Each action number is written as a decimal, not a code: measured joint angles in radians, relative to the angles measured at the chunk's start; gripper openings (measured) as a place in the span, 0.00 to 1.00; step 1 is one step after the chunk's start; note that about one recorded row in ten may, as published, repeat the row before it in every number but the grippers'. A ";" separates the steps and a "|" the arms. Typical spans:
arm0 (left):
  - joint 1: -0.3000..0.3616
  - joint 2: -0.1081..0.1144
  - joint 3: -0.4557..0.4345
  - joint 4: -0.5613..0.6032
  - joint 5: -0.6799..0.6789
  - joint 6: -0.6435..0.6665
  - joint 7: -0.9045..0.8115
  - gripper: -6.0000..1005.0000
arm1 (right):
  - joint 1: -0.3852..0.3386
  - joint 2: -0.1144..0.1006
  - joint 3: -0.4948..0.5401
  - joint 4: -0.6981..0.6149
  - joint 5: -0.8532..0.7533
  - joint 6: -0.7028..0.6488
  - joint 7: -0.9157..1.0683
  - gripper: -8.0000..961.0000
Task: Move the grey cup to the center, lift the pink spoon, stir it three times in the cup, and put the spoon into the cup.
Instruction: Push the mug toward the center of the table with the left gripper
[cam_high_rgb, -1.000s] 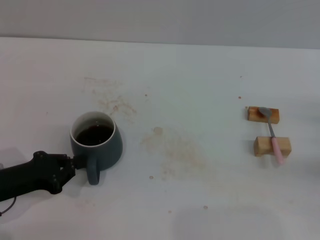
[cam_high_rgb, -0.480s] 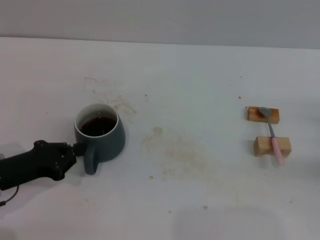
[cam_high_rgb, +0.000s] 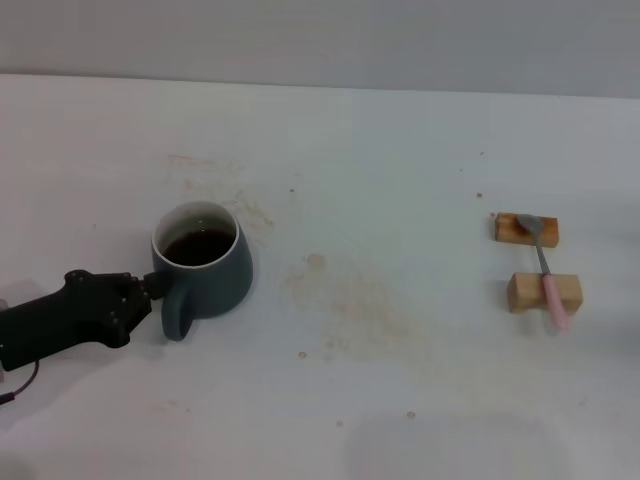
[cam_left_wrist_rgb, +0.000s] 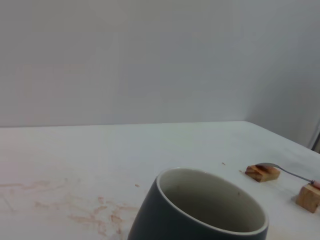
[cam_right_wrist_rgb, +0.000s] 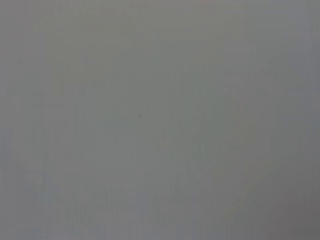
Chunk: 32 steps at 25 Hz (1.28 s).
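The left end effector (cam_high_rgb: 150, 287) is pushing the cup (cam_high_rgb: 203, 262) beside its handle, closed fingers against the cup's side as far as the head view shows. Pushing the cup makes sense: the cup holds dark liquid, so a low sideways push across the table (cam_high_rgb: 400, 150) keeps it level and keeps the fingers out of the drink. The cup sits upright on the left side of the table, well short of the middle, beside the faint brown stains (cam_high_rgb: 345, 295) that roughly mark the center. So I'd say step one is only partly done.

The spoon (cam_high_rgb: 545, 268) is over on the right, laid across two wooden blocks (cam_high_rgb: 543, 292), metal bowl on the far block and pink handle sticking past the near one. My guess is that it's propped up like that so fingers can get under the handle instead of scraping it off a flat surface.

The right end effector isn't visible anywhere; its wrist view is just blank grey, so it's probably parked off to the side.
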 joint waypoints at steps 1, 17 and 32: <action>0.000 -0.002 0.000 0.000 -0.004 -0.002 0.000 0.05 | 0.002 0.000 0.000 0.000 0.000 0.000 0.000 0.53; -0.010 -0.021 0.001 0.005 -0.057 -0.048 0.024 0.06 | 0.009 0.000 0.000 0.001 0.000 0.000 0.000 0.53; 0.002 -0.023 0.000 0.008 -0.164 -0.093 0.053 0.06 | 0.016 0.000 0.000 0.003 0.000 0.011 0.000 0.53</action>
